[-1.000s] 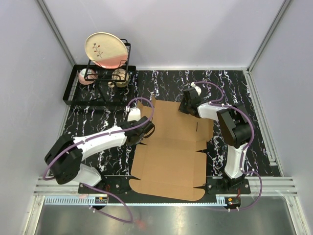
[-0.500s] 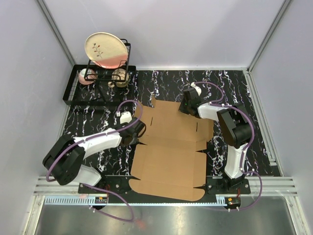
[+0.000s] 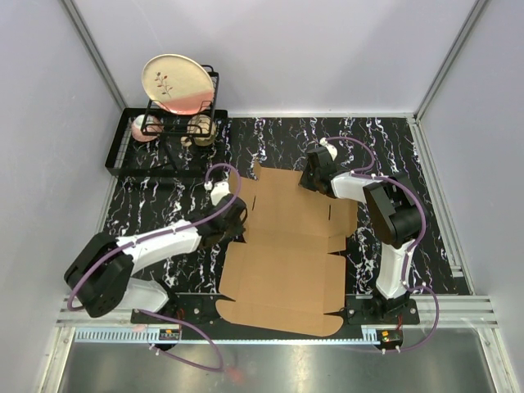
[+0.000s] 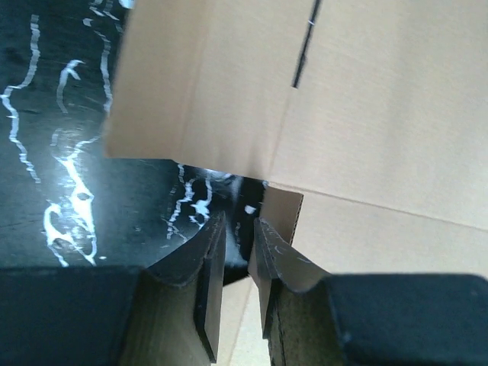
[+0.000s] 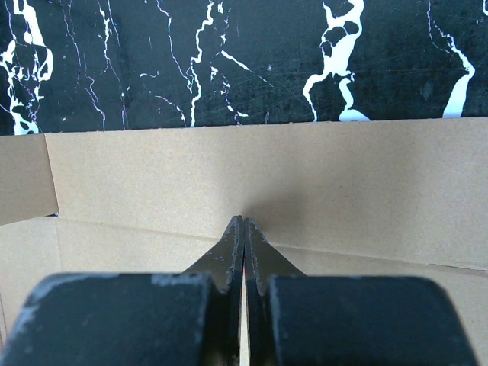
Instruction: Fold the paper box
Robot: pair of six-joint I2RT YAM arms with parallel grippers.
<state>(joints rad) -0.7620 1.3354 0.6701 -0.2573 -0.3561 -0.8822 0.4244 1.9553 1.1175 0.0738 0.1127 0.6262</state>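
Observation:
The paper box is a flat brown die-cut sheet lying on the black marbled table. My left gripper is at the sheet's left edge. In the left wrist view my left gripper is open by a narrow gap, with a small cardboard tab just past its right fingertip and the box's panel beyond. My right gripper is on the far part of the sheet. In the right wrist view it is shut and empty, tips pressed on the cardboard by a crease.
A black dish rack stands at the back left, with a cream plate upright in it and small dishes beneath. Grey walls close in the table on three sides. The arm bases stand at the near edge.
My left gripper drew back to the left from the box's edge, then came back against it. The right arm has not visibly moved, and the sheet's left flap has dropped back flat.

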